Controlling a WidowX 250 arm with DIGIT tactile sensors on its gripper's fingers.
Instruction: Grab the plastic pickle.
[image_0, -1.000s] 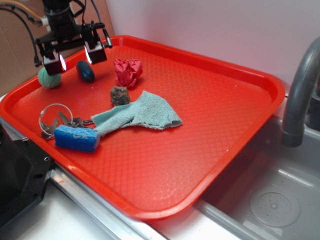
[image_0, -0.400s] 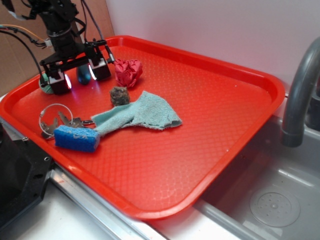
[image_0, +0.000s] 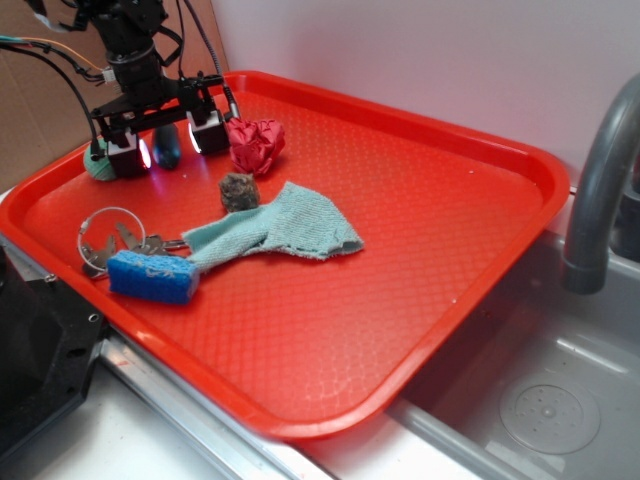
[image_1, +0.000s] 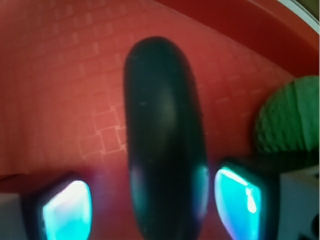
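The plastic pickle (image_0: 167, 146) is a dark teal, glossy oval lying on the red tray (image_0: 420, 210) near its far left corner. My gripper (image_0: 168, 148) is lowered around it and open, one finger on each side of the pickle. In the wrist view the pickle (image_1: 165, 140) fills the middle, running lengthwise between the two glowing fingertips (image_1: 67, 210). A gap shows on the left side, and the right pad sits close to the pickle without a clear squeeze.
A light green textured ball (image_0: 98, 168) lies just left of the gripper and shows as the ball (image_1: 292, 117) in the wrist view. A red crumpled lump (image_0: 256, 143), brown fuzzy lump (image_0: 239, 190), teal cloth (image_0: 280, 232), keys (image_0: 115, 243) and blue sponge (image_0: 153, 277) lie nearby. A faucet (image_0: 600, 190) and sink stand at right.
The gripper has come down from above the tray and moved slightly right, until its fingers straddle the pickle. The pickle and the green ball have shifted slightly; the other objects have stayed in place.
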